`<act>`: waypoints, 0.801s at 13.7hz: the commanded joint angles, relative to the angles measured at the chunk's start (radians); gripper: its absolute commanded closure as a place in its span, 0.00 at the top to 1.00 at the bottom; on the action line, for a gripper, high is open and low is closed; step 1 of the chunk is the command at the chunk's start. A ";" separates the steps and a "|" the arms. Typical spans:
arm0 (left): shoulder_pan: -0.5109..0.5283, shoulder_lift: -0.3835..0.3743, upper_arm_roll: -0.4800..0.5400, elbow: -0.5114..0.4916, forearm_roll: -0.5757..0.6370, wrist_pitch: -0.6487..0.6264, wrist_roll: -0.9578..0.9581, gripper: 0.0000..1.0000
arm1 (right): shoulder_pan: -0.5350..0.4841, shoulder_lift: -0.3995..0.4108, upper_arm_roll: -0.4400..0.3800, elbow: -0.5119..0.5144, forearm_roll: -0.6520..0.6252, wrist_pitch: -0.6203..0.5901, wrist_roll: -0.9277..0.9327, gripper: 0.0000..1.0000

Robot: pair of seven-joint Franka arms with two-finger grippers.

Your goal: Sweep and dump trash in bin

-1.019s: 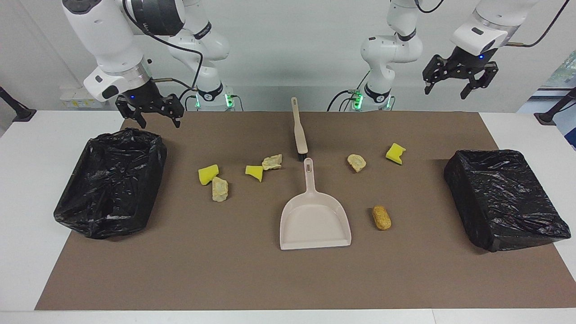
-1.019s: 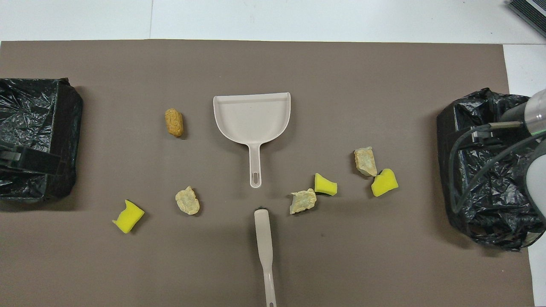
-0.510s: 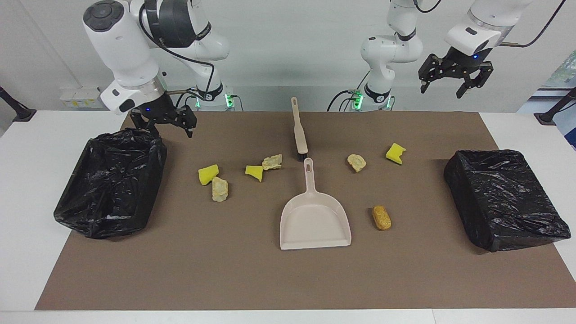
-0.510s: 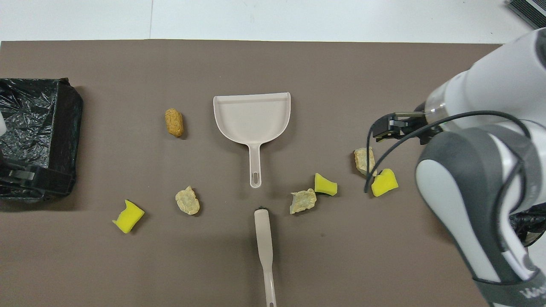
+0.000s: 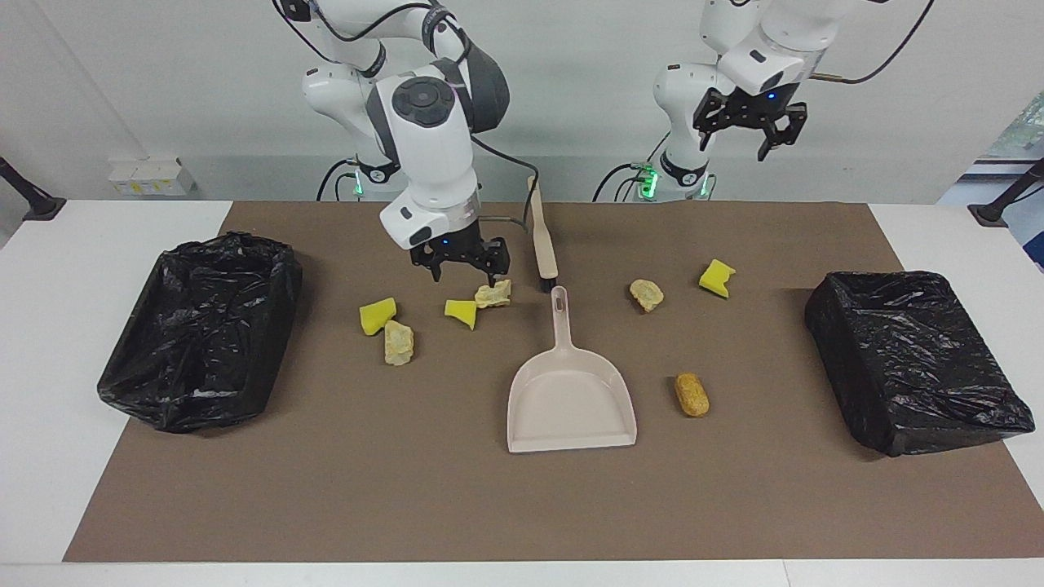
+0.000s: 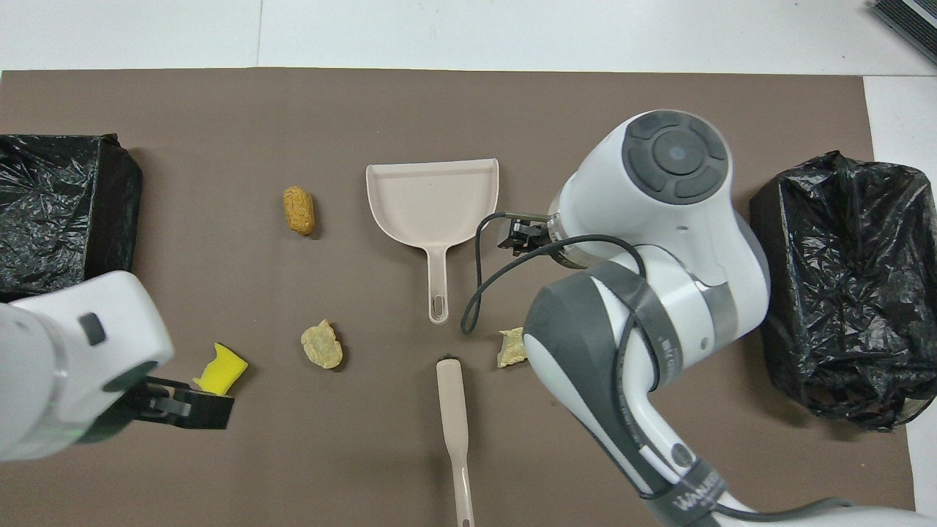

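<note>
Right gripper (image 5: 461,262), jaws apart, hangs high over the mat beside the brush (image 5: 541,240)

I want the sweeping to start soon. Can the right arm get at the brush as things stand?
Probably yes. The right gripper hangs open, high over the mat beside the brush, holding nothing. The brush lies flat, bare mat along its handle, only the dustpan handle's tip and a scrap near its bristles.

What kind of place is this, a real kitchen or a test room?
Most likely a robotics lab set up for a cleaning test. Two robot arms stand at a white table covered by a brown mat, with a dustpan, a brush and staged scraps such as a yellow sponge wedge.
</note>
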 commanded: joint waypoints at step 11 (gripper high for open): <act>-0.413 -0.083 -0.006 -0.475 -0.165 0.485 -0.511 1.00 | 0.165 0.273 0.004 0.142 -0.045 0.136 0.068 1.00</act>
